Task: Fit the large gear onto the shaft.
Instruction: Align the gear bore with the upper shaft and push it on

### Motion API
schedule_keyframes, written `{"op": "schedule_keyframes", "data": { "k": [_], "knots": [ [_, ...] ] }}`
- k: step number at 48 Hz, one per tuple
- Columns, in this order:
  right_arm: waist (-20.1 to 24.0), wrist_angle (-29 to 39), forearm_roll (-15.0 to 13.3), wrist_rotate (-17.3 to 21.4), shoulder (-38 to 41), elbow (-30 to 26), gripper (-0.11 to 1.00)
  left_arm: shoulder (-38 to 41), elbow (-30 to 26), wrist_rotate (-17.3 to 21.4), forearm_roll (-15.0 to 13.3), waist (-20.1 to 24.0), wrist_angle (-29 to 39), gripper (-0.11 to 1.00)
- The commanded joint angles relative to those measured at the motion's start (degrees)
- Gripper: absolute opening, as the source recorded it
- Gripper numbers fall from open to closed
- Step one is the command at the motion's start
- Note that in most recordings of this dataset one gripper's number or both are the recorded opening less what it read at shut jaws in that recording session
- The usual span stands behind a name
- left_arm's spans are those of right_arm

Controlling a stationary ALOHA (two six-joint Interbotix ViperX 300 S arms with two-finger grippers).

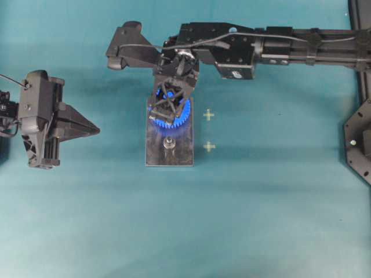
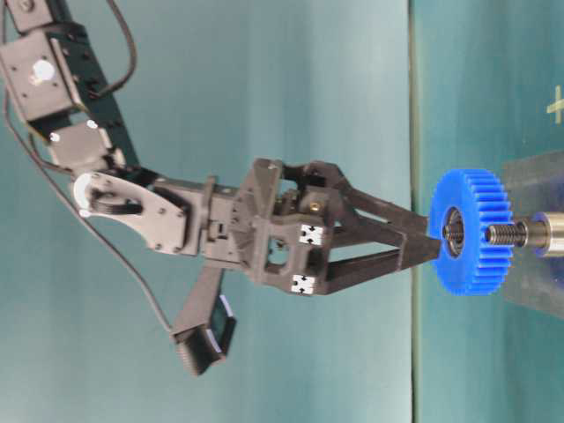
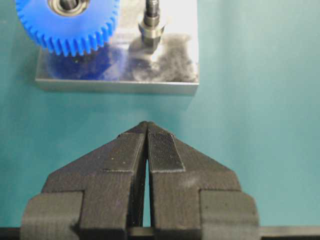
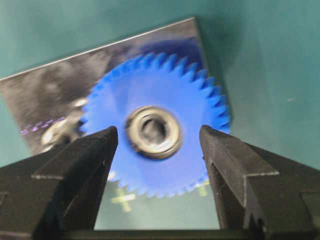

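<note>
The right gripper [image 2: 421, 245] is open over the large gear [image 2: 474, 231], its bearing at the shaft [image 2: 509, 234] tip, not yet seated on the steel plate [image 1: 182, 156].

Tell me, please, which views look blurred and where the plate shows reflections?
Right wrist view: large gear and its bearing are smeared. Left wrist view: sharp, with the gear's blue mirrored in the grey plate. Table-level view: turned sideways, crisp. Overhead view: slightly soft.

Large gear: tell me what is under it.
Under the large gear, below the right gripper, lies the grey plate, and a threaded shaft points at its bearing. The plate surface beneath is covered.
</note>
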Motion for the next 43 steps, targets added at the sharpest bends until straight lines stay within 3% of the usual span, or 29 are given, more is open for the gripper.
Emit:
{"op": "schedule_keyframes", "data": {
  "k": [1,28,34,43],
  "knots": [
    [-0.7,0.0,0.2,-0.8,-0.9,-0.8,0.73,-0.4,-0.8,-0.1,0.1,0.0,-0.5,0.0],
    [-1.0,-0.6,1.7,-0.7,-1.6,0.3,0.72,-1.0,-0.6,-1.9,0.1,0.1,-0.5,0.0],
    [-0.1,0.0,3.3,-0.4,-2.2,-1.1,0.72,-1.3,-0.6,-1.9,0.1,0.1,-0.4,0.0],
    [1.4,0.3,3.4,0.1,-1.2,-1.4,0.72,-1.5,-0.5,-1.9,0.1,0.1,-0.5,0.0]
  ]
}}
